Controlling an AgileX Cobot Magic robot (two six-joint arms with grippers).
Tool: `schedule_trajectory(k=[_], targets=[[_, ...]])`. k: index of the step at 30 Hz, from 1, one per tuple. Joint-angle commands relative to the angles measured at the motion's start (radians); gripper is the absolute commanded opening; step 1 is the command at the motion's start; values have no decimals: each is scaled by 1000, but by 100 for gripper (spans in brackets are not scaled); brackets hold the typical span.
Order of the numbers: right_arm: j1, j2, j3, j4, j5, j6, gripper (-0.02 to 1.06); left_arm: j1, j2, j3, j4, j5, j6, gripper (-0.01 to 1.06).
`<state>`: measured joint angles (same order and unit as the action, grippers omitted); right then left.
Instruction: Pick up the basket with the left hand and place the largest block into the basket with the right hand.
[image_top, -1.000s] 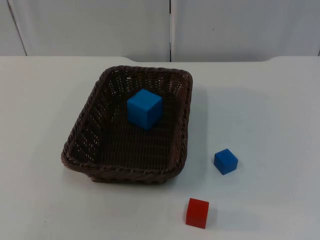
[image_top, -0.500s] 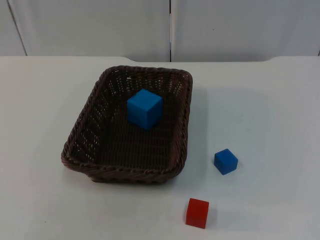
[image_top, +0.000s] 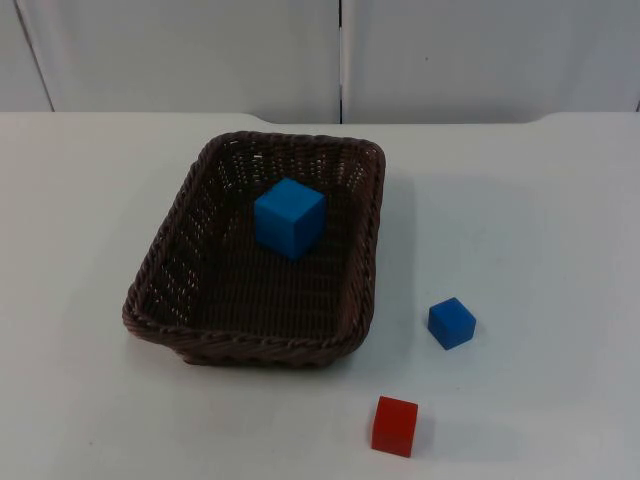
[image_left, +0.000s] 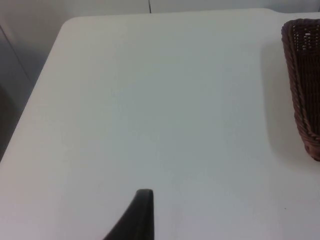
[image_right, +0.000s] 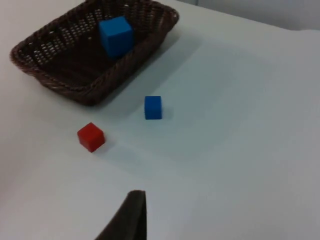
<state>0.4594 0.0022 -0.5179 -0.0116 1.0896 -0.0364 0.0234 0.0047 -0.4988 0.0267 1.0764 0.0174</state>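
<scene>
Basket (image_top: 262, 260) is set flat on the table (image_top: 540, 220), the large blue block (image_top: 290, 217) already inside; small blue block (image_top: 452, 323) and red block (image_top: 395, 426) are left near-right. Jaw state cannot be told for the left gripper (image_left: 142, 200) or right gripper (image_right: 135, 200), both parked well apart from it.

Left claw fingertip (image_left: 142, 212), matte black, tapered, blunt-ended, right claw fingertip (image_right: 131, 215), same black taper

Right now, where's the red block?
In the top view the red block sits on the white table near the front edge, just forward-left of the small blue block and off the wicker basket's front right corner.
</scene>
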Motion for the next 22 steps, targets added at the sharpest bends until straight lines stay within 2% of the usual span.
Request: schedule_trajectory(k=[1,22], targets=[[-37,-2,3,-4,-12,-2,105,1,-5,4,7,-1,0,105],[-337,-2,3,-4,-12,-2,105,1,-5,4,7,-1,0,105]])
